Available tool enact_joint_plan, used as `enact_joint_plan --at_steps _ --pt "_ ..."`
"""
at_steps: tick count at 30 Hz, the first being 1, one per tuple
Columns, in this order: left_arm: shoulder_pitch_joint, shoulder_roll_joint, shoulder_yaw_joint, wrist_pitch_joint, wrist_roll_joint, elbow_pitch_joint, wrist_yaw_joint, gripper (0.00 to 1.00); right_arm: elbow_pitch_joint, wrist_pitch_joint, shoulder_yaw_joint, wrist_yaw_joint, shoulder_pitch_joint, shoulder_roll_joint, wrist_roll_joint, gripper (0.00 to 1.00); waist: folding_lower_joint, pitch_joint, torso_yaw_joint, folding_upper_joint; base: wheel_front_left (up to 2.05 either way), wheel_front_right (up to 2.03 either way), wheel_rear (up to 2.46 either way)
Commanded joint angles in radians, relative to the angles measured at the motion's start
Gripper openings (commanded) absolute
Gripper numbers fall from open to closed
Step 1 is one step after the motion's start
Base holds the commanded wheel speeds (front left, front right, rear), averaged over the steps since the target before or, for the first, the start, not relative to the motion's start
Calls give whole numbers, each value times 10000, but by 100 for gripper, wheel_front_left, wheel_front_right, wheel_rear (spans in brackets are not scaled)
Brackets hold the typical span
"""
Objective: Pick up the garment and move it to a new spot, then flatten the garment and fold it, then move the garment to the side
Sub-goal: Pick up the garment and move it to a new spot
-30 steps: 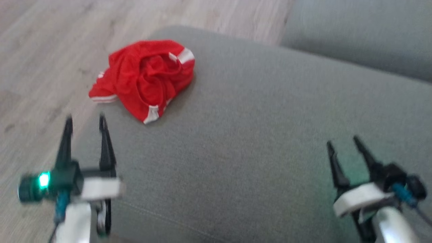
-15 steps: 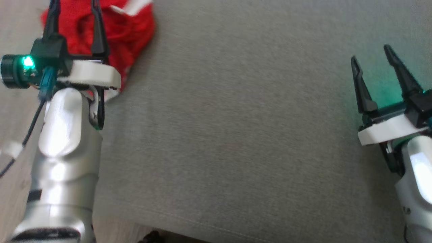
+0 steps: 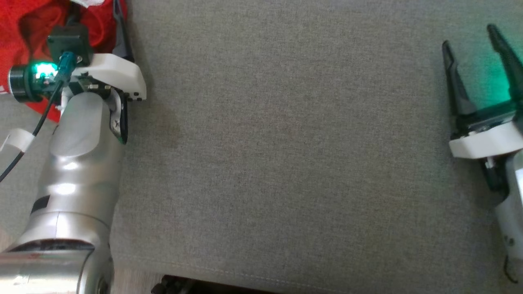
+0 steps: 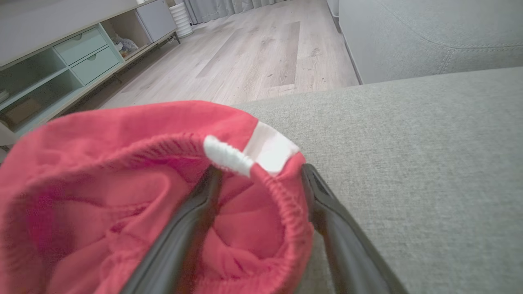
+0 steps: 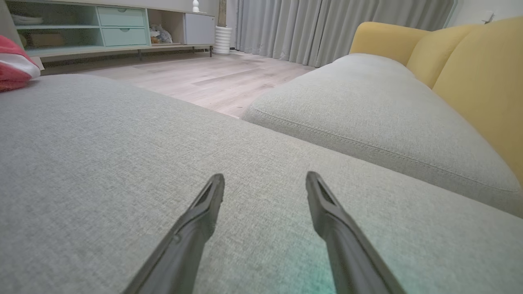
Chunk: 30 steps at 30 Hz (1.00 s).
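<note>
Head view: saw garment [image 3: 20, 24] bunched at far-left corner of cushion [image 3: 286, 143]. Found left gripper [image 3: 96, 16] right on it, fingers spread, pointing far. Spotted right gripper [image 3: 468, 36] well apart at right, also spread, over bare cushion, holding nothing.

Left wrist: caught ribbed hem [image 4: 282, 212] with white patch passing between left gripper [image 4: 261, 171] fingers. Had one finger inside the bundle, the other outside against cushion. Not clamped yet. Judged a plain close enough to pinch hem, no further reach needed.

Right wrist: saw garment [image 5: 14, 61] at far left, well apart from right gripper [image 5: 265, 177]. Judged left arm nearer by far.
</note>
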Motion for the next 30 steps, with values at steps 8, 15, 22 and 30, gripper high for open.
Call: enact_joint_plan --at_steps 8,15,22,30 --pt "-335 566 -32 -167 48 -1244 140 0 -206 -49 332 75 -96 -354 0 100 -1 -148 3 1 0 0 0" --pt "-315 1081 -434 -170 375 -3396 -62 0 -46 -49 662 75 -72 297 116 100 -1 -1141 -639 1 0 0 0" --pt "-697 1472 -972 -152 545 -4737 -741 0 57 -49 1028 75 216 1177 65 100 -1 -2522 -2005 1 0 0 0" --pt "-1424 1526 -1817 600 771 -5269 -1414 0 108 -49 1084 75 759 1874 62 100 -1 -3700 -3692 1 0 0 0"
